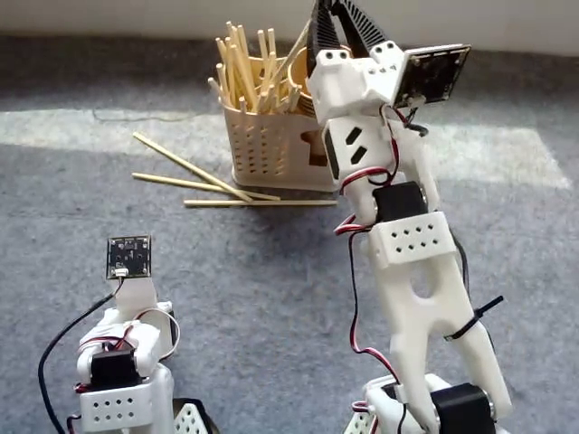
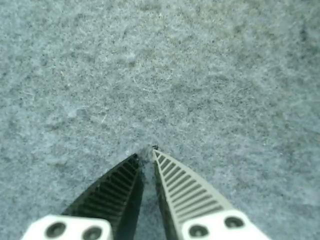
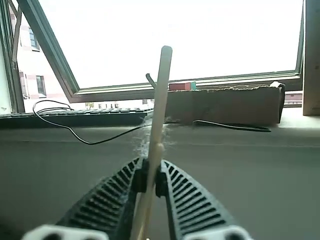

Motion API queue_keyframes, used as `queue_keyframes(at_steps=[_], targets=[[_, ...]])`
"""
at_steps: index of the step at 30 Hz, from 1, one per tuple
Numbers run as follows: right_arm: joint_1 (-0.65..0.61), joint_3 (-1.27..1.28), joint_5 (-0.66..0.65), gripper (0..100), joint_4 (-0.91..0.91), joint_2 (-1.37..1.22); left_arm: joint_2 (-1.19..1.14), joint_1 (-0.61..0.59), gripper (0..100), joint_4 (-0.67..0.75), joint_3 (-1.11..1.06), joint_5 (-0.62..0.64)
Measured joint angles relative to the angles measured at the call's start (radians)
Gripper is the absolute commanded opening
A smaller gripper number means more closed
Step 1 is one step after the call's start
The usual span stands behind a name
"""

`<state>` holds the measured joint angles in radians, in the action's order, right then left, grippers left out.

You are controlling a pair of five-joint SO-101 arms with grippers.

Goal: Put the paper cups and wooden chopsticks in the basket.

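A cream slotted basket [image 1: 271,154] stands at the back of the grey carpet with several wooden chopsticks [image 1: 244,72] upright in it and a brownish curved rim [image 1: 301,70], perhaps a paper cup. My right gripper [image 1: 330,7] is raised above the basket's right side. In the right wrist view it [image 3: 150,172] is shut on one chopstick [image 3: 160,110], which sticks up between the jaws. Three chopsticks [image 1: 204,185] lie on the carpet left of and in front of the basket. My left gripper [image 2: 152,152] is shut with nothing in it, just above bare carpet at the front left.
The left arm [image 1: 122,362] stays low at the front left and the right arm [image 1: 416,262] stretches from the front right up to the basket. A bright strip of sunlight crosses the carpet [image 1: 271,289]. A window sill and cables [image 3: 100,132] lie behind.
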<state>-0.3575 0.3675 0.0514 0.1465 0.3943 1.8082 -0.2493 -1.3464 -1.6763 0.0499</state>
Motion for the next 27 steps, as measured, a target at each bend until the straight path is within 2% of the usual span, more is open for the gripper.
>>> queue_keyframes(at_steps=[5, 7, 16, 23, 27], targets=[[-0.107, 0.008, -0.190, 0.5, 0.000, -0.029, 0.000, 0.000, 1, 0.000, 0.000, 0.000], [-0.140, 0.018, -0.226, 0.5, 0.000, -0.044, 0.000, 0.000, 1, 0.000, 0.000, 0.000], [-0.186, 0.026, -0.242, 0.5, -0.005, -0.061, 0.000, 0.000, 1, 0.000, 0.000, 0.000], [-0.187, 0.026, -0.245, 0.5, -0.233, -0.089, 0.000, 0.000, 1, 0.000, 0.000, 0.000], [-0.187, 0.021, -0.245, 0.5, -0.270, -0.155, 0.000, 0.000, 1, 0.000, 0.000, 0.000]])
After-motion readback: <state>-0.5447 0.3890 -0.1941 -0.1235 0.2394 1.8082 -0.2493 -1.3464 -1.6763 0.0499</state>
